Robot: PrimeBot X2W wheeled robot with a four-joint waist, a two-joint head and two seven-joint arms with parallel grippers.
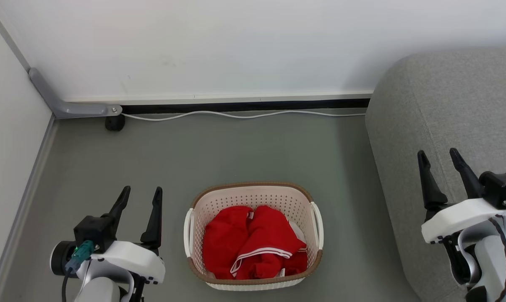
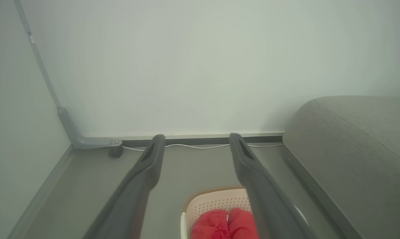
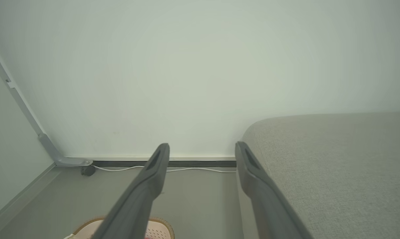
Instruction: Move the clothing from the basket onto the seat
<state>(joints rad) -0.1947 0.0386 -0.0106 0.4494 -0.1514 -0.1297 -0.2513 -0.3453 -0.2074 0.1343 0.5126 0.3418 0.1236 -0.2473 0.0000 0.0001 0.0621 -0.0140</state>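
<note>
a: while the basket [image 1: 253,185] sits on the grey floor [image 1: 236,151] at the lower centre of the head view, where is the clothing?
b: the clothing [image 1: 253,243], red with white stripe trim, lies bunched inside it. the seat [image 1: 454,109] takes the right side of the frame, near the basket but apart from it.
a: and the arms?
b: left gripper [image 1: 143,189], lower left, fingers spread, grasping nothing, beside the basket. right gripper [image 1: 437,152], lower right, likewise spread and empty, in front of the seat.
a: anything else?
b: a white cable [image 1: 244,115] along the wall foot, upper centre.
</note>
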